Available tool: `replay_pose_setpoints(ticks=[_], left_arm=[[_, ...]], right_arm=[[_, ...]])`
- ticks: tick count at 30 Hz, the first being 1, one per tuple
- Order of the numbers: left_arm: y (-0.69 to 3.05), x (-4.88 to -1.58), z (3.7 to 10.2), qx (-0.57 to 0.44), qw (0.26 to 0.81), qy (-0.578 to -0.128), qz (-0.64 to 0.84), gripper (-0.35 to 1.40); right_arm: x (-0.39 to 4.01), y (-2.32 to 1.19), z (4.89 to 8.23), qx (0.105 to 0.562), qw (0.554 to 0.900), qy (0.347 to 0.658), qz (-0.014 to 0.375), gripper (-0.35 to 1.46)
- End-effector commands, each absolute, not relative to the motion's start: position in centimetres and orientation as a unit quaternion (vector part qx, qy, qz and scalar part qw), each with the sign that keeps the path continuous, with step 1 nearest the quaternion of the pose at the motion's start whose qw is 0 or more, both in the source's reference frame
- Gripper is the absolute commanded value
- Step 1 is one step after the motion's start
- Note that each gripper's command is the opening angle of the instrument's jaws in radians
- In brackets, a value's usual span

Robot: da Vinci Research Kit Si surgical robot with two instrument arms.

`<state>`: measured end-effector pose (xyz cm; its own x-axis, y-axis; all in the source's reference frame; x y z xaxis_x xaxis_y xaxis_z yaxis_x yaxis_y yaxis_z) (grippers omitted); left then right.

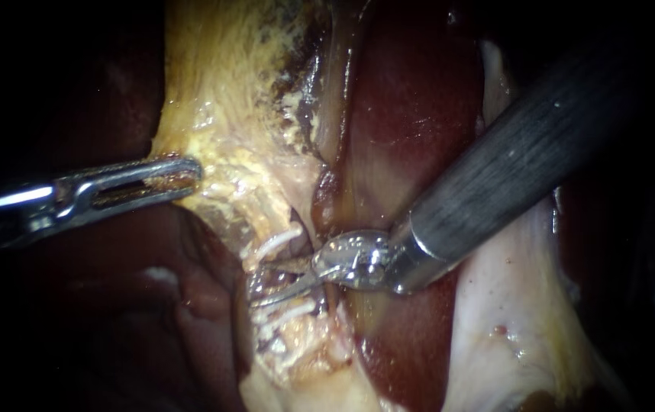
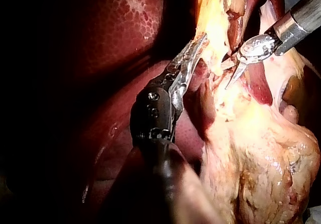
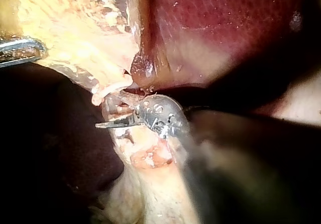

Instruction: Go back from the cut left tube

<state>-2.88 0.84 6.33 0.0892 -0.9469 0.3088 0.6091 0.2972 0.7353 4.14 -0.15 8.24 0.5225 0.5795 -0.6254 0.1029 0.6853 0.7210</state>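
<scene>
Two instruments in shot. On the left instrument (image 1: 186,177), jaws are clamped flat on the edge of the yellow fatty tissue (image 1: 221,91), with tissue showing through the jaw slot. On the right instrument (image 1: 266,299), the thin curved blades are parted with the tube between them. Its tip sits at the tube (image 1: 291,265), in the gap between the white clips (image 1: 278,243), one above and more below, all just beside the blade. Can't tell left tube from right. The dark red liver (image 1: 411,114) lies behind the right shaft.

Behind the clips (image 1: 278,243), the right instrument's (image 3: 105,124) shaft is a dark blur hiding what lies under it; the left instrument (image 1: 182,177), gripping yellow tissue (image 1: 228,91), is cut off at the edge.
</scene>
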Motion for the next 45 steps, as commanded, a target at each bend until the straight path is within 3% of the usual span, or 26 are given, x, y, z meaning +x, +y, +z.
replay_pose_setpoints(ticks=[1, 8, 14, 19, 30, 38, 45], left_arm=[[0.84, -2.88, 6.33, 0.218, 0.705, -0.389, -0.551, -0.35], [0.86, -2.84, 6.36, 0.219, 0.706, -0.389, -0.55, -0.35], [0.88, -2.82, 6.39, 0.218, 0.706, -0.389, -0.55, -0.35], [0.89, -2.81, 6.4, 0.218, 0.706, -0.389, -0.55, -0.35], [0.9, -2.81, 6.49, 0.216, 0.706, -0.39, -0.55, -0.35], [0.91, -2.86, 6.91, 0.213, 0.71, -0.379, -0.554, -0.35], [0.88, -3.18, 7.23, 0.224, 0.715, -0.367, -0.551, -0.35]], right_arm=[[4.13, -0.16, 8.23, 0.366, 0.792, 0.467, 0.147, 0.96], [3.88, -0.23, 7.98, 0.343, 0.797, 0.489, 0.089, 1.18], [3.54, -0.1, 7.8, 0.278, 0.811, 0.512, 0.047, 1.4], [3.25, 0.18, 7.62, 0.224, 0.822, 0.522, 0.023, 1.43], [2.63, 0.7, 7.16, 0.153, 0.846, 0.509, 0.029, 1.43], [2.61, 0.69, 7.16, 0.153, 0.847, 0.509, 0.028, 1.43], [2.62, 0.68, 7.17, 0.152, 0.846, 0.511, 0.025, 1.43]])
